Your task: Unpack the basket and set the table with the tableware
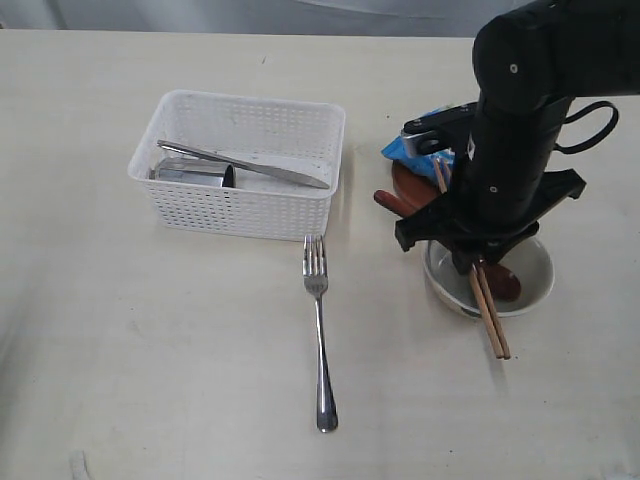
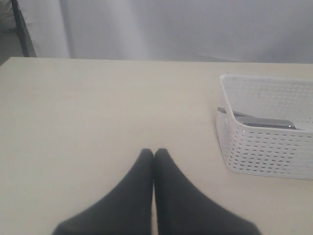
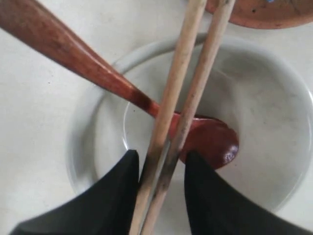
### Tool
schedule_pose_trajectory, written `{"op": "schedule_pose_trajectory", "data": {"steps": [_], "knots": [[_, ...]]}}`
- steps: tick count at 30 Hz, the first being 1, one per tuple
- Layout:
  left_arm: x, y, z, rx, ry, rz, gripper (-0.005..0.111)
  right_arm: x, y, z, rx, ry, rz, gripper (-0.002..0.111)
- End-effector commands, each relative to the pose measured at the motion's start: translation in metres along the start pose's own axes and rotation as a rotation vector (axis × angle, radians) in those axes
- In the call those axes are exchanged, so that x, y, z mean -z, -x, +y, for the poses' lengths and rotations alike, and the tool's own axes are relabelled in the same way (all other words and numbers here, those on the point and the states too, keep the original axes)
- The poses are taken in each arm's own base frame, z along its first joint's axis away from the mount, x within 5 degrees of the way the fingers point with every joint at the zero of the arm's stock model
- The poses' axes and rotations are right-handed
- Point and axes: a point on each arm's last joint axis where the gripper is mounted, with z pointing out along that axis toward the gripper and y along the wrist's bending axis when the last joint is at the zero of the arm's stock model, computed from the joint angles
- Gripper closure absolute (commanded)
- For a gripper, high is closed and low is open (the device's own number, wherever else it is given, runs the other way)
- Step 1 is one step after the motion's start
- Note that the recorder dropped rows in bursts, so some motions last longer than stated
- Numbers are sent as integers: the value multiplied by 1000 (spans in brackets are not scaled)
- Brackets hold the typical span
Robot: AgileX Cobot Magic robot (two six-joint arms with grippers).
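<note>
Cream table (image 1: pixel 150 350), white basket (image 1: pixel 240 212), fork (image 1: pixel 320 340), bowl (image 1: pixel 536 286), brown plate (image 1: pixel 404 180)

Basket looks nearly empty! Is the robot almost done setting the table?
Over halfway, it seems. Done: the fork lies on the table, and the plate and the bowl with the spoon in it are out. In hand: the right gripper is opening around the chopsticks over the bowl. To do: the knife and steel cup sit in the basket.

Table (image 1: pixel 150 380) open L of fork (image 1: pixel 320 330); basket (image 1: pixel 240 210) blocks beyond.
</note>
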Motion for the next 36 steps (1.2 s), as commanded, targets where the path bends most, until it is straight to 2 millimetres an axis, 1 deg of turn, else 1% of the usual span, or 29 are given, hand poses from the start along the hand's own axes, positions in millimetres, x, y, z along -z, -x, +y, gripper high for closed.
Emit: {"op": "schedule_pose_trajectory", "data": {"steps": [1,3,5,6,8,11,14,17,19,20,22,24,29,30,31,32,33,35,36], "knots": [[0,-1,0,-1,4,0,107,2,-1,-1,29,-14,14,67],[0,-1,0,-1,4,0,107,5,0,-1,28,-12,0,61],[0,-1,0,-1,4,0,107,14,2,-2,25,-9,-20,60],[0,-1,0,-1,4,0,107,21,4,-2,25,-7,-38,60],[0,-1,0,-1,4,0,107,38,9,-2,27,-4,-73,60],[0,-1,0,-1,4,0,107,69,15,-4,35,7,-143,60],[0,-1,0,-1,4,0,107,101,19,-2,47,54,-228,60],[0,-1,0,-1,4,0,107,129,22,8,82,170,-315,60],[0,-1,0,-1,4,0,107,141,22,21,143,265,-355,60],[0,-1,0,-1,4,0,107,143,23,28,152,314,-365,60],[0,-1,0,-1,4,0,107,144,28,42,137,406,-369,60],[0,-1,0,-1,4,0,107,141,38,51,102,495,-368,60],[0,-1,0,-1,4,0,107,125,74,73,66,672,-346,60],[0,-1,0,-1,4,0,107,124,79,79,90,694,-349,60],[0,-1,0,-1,4,0,107,118,86,87,120,701,-349,60],[0,-1,0,-1,4,0,107,117,90,93,145,693,-354,60],[0,-1,0,-1,4,0,107,112,95,99,155,680,-347,60],[0,-1,0,-1,4,0,107,104,105,112,150,681,-341,60],[0,-1,0,-1,4,0,107,100,110,115,136,685,-340,60]]}}
